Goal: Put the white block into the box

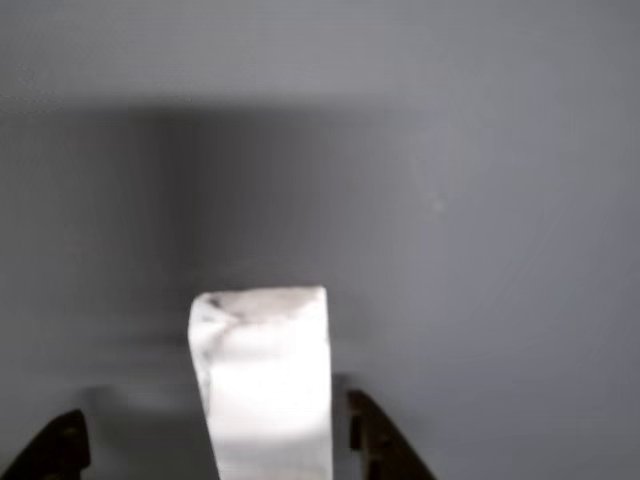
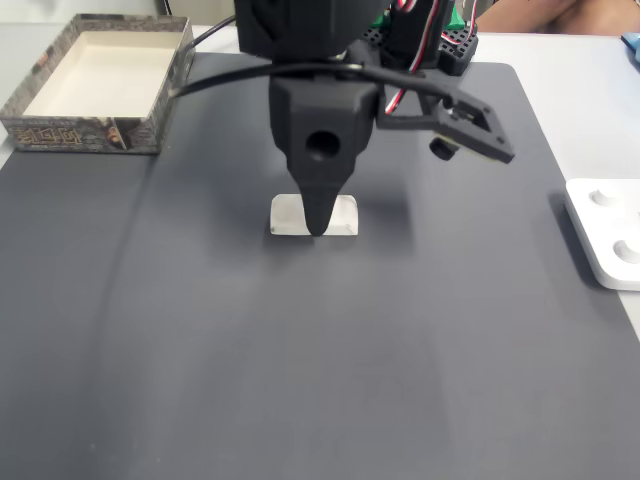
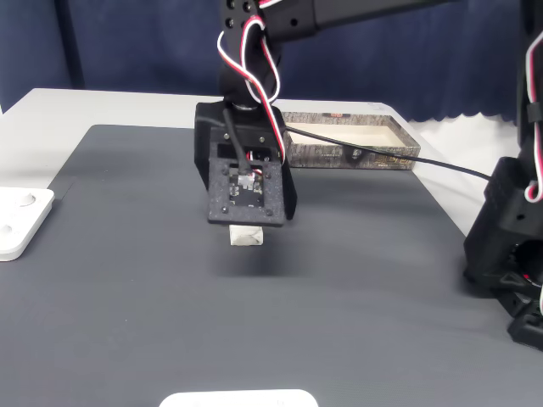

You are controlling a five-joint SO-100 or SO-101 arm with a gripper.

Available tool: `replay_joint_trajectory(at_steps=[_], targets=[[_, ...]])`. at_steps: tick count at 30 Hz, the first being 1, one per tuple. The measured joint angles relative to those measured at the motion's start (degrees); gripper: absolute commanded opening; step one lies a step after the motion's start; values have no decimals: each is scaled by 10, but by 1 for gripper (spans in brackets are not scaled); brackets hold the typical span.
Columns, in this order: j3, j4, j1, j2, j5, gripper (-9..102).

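A small white block (image 2: 313,215) with rounded, smudged edges lies flat on the smooth dark grey mat (image 2: 300,350), well apart from the cream-lined box (image 2: 100,72) with patterned sides, while the black gripper (image 2: 319,222) points straight down over it, jaws spread open astride it.

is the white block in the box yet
Out. The small white rectangular block lies on the dark grey mat under the black claw; the cream-lined patterned box sits apart.
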Motion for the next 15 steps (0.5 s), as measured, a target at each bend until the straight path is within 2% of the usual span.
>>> replay_joint_trajectory(at_steps=[15], targets=[[-23,0,0,-11,0,35]])
